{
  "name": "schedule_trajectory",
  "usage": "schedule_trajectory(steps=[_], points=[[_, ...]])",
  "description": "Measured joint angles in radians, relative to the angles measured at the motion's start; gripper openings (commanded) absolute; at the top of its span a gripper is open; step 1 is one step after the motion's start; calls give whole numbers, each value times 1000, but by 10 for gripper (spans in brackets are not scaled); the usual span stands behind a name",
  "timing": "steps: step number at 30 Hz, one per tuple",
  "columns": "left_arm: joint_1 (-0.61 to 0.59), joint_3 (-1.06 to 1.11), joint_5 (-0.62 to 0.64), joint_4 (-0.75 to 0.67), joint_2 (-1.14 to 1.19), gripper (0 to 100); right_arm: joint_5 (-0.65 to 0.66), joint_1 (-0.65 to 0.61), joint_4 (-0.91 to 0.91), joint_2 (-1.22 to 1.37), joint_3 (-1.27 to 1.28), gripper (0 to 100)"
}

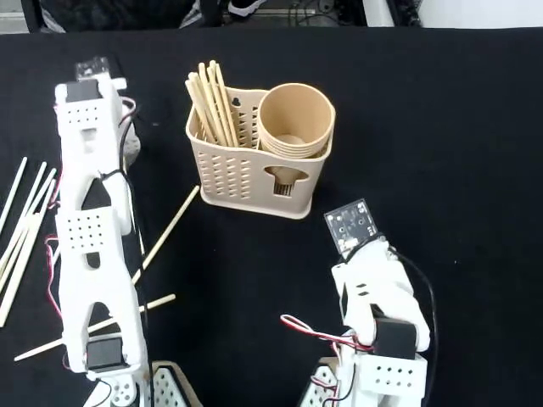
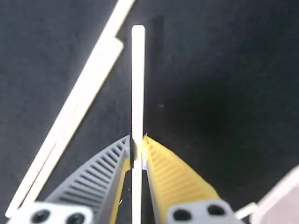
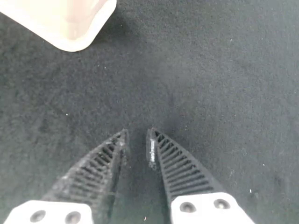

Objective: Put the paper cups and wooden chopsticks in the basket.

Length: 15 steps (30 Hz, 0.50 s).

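Observation:
The beige basket (image 1: 254,182) stands at the table's middle back. Its left compartment holds several wooden chopsticks (image 1: 212,102); stacked paper cups (image 1: 295,119) fill the right one. In the left wrist view my left gripper (image 2: 137,144) is shut on one wooden chopstick (image 2: 138,84), just above the black cloth, with two more chopsticks (image 2: 79,102) lying beside it. The left arm (image 1: 89,229) stretches along the left side and hides its gripper from above. My right gripper (image 3: 138,137) hangs slightly open over bare cloth, close to a basket corner (image 3: 70,23), holding nothing.
Several loose chopsticks (image 1: 25,225) lie at the table's left edge. One chopstick (image 1: 165,233) lies slanted between the left arm and the basket, another (image 1: 102,326) near the arm's base. The right arm (image 1: 382,314) stays low at the front right.

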Motion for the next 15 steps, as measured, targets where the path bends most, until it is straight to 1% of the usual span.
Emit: schedule_trajectory(steps=[5,9,12,15], points=[[0,-112,-3,9,0,28,0,0,0,0,0,82],[15,-124,-3,11,-28,28,0,0,0,0,0,82],[25,-68,-3,11,-135,28,0,0,0,0,0,82],[29,58,-3,11,-296,28,0,0,0,0,0,82]])
